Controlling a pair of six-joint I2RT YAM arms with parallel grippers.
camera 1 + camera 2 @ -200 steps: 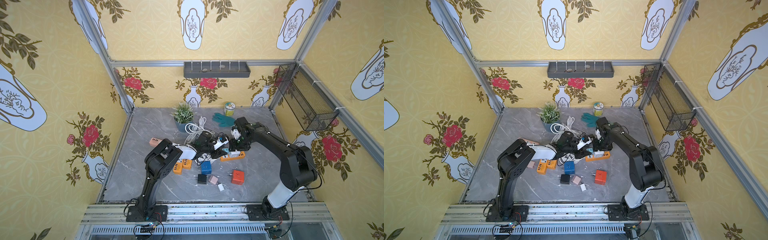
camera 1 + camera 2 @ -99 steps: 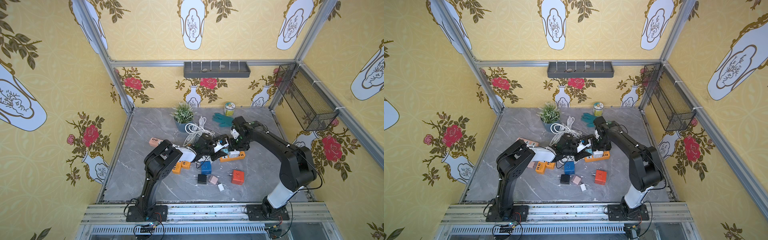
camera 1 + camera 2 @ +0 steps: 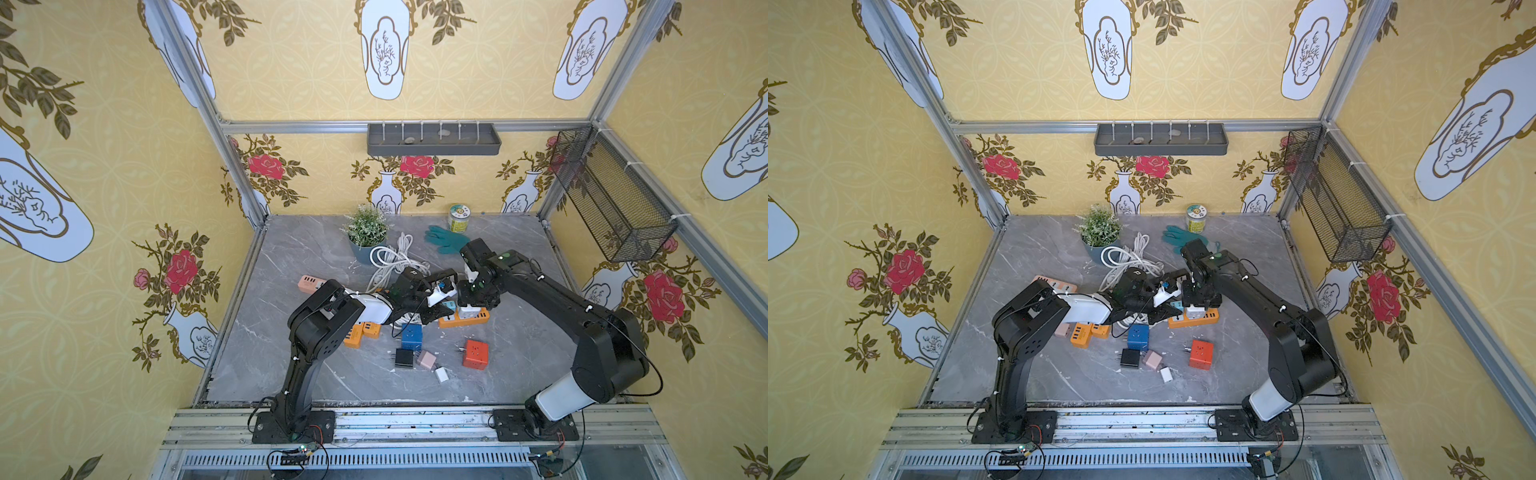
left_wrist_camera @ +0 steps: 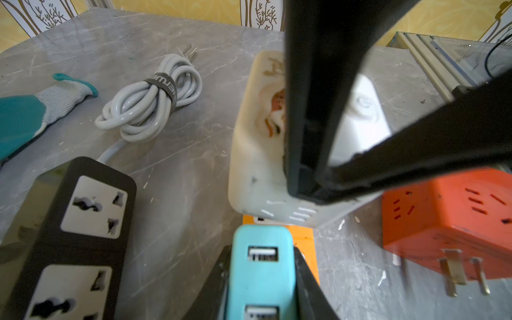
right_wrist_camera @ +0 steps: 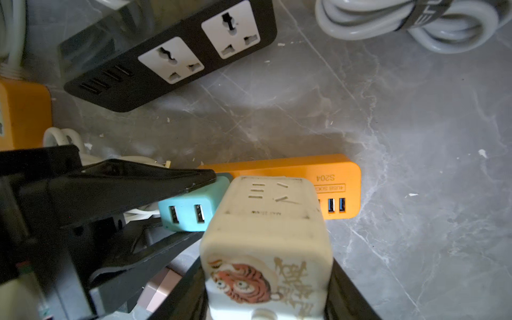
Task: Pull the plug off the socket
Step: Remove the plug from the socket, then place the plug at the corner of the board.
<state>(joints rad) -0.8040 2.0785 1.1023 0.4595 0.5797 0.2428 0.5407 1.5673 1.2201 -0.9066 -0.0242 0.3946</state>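
Left gripper and right gripper meet above orange strip

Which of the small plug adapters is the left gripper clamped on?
The teal USB plug, between the left gripper's jaws; the cream tiger-printed one is in the right gripper.

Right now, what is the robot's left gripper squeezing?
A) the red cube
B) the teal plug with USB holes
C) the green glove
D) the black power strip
B: in the left wrist view the left gripper is shut on the teal plug, clamping it from both sides.
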